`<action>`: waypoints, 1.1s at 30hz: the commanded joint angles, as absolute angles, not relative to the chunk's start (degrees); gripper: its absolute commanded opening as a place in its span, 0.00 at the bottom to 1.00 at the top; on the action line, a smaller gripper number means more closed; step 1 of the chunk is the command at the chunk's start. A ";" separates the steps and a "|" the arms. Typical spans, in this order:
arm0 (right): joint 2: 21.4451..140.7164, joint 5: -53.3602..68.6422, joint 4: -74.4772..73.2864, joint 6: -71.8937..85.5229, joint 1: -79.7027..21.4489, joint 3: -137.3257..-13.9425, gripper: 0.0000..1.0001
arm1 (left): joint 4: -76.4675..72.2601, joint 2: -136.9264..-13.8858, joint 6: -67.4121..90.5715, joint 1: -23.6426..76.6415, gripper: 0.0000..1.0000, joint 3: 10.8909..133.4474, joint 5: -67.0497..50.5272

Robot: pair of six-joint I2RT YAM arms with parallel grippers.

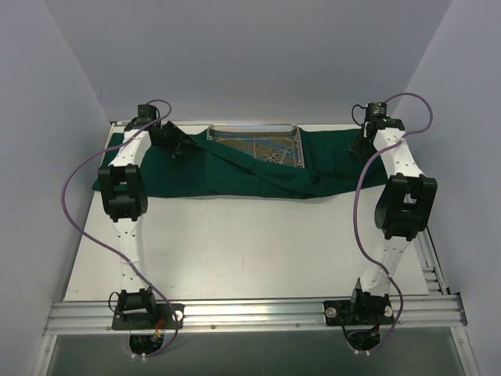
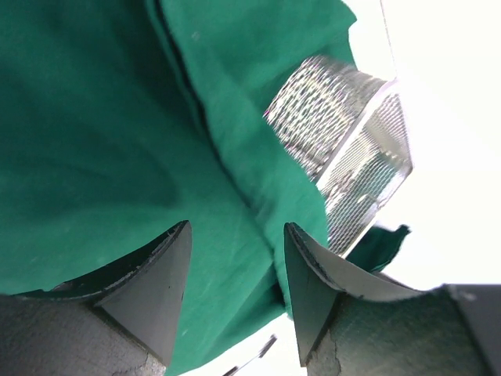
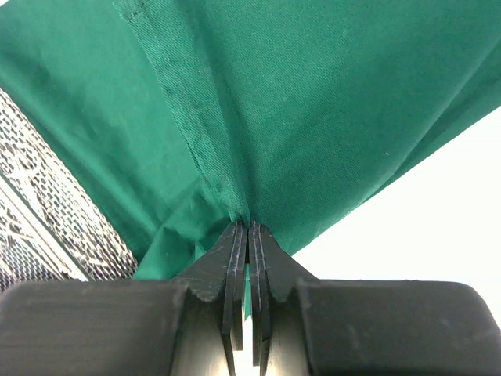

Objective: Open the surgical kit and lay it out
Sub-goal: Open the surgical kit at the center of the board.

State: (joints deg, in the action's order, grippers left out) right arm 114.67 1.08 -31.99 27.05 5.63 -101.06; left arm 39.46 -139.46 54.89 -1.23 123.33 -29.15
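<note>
The kit (image 1: 258, 160) lies at the far edge of the table (image 1: 235, 251), with its cloth (image 1: 196, 176) spread to both sides. The tray (image 1: 254, 141) is exposed on the cloth. The right gripper (image 3: 248, 227) is clamped on the cloth's hem, probably to draw that side flat. The left gripper (image 2: 236, 235) hovers over the cloth with jaws apart, holding nothing.

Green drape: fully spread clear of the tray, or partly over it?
Partly over it: the drape lies spread on both sides, but a fold covers the near edge of the tray. The right gripper pinches its hem.
</note>
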 commanded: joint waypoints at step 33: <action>103.62 3.43 -34.45 27.25 10.01 -96.51 0.00 | 50.25 -151.88 65.93 -4.83 0.02 147.75 -22.51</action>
State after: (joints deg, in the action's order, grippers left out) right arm 108.05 3.36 -32.12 27.22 8.21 -97.27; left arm 46.06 -154.74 68.84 -4.51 145.56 -24.08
